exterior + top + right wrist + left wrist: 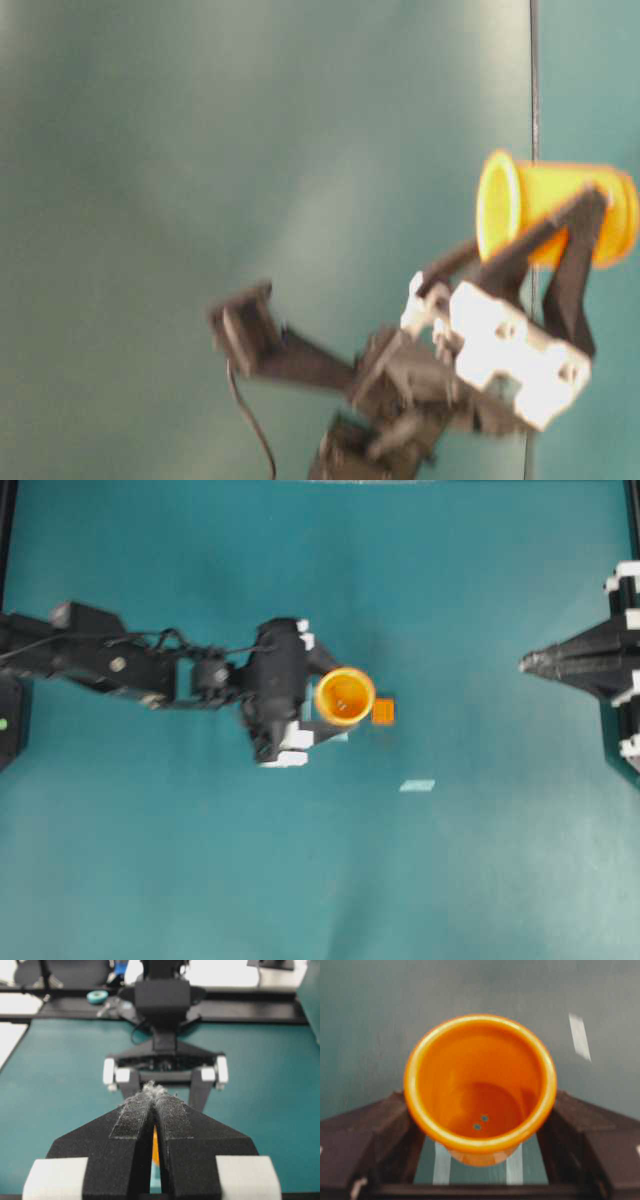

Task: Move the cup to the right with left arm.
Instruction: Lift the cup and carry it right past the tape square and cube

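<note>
Now the cup (345, 696) is sitting between the left gripper (318, 702) fingers, waiting to be carried right.

Upright and mouth-up, the cup is held in the air above and just left of a small orange cube (383, 712) on the teal table (200, 860), with the black fingers (375, 1130) flanking its wall on both sides. Going well means staying clear of the cube while travelling right, keeping the rim level. Far right, the right gripper (530, 662) is sitting idle, tips pressed together.
</note>
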Controlling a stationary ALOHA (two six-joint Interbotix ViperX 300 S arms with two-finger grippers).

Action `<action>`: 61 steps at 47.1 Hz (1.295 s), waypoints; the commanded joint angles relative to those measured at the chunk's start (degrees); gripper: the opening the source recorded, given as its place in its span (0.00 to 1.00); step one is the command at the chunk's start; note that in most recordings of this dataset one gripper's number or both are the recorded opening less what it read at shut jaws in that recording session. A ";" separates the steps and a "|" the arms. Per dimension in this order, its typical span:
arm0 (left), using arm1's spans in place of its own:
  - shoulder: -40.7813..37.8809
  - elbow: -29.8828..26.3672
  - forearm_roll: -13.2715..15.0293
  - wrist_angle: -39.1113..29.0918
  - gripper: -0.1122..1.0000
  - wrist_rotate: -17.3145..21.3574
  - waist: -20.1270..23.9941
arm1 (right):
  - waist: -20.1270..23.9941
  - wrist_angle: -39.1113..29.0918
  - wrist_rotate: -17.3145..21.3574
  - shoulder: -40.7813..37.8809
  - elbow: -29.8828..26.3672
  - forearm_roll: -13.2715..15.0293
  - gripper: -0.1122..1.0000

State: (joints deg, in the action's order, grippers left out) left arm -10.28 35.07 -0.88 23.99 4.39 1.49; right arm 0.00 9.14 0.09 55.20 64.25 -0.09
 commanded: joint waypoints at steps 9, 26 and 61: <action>-2.90 -8.88 -0.26 -3.08 0.68 0.09 -0.09 | 0.00 0.44 0.00 0.00 -2.11 -0.09 0.10; -8.53 -18.98 -0.26 -7.91 0.68 0.09 -0.18 | 0.00 0.26 0.00 0.26 -2.55 -0.09 0.10; -21.27 -40.52 -0.26 -16.08 0.68 0.09 -0.26 | 0.00 0.18 -0.44 1.85 -3.25 0.00 0.10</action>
State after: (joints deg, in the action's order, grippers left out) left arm -31.99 -2.20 -0.97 8.09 4.57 1.41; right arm 0.00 9.14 -0.26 57.04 62.84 -0.09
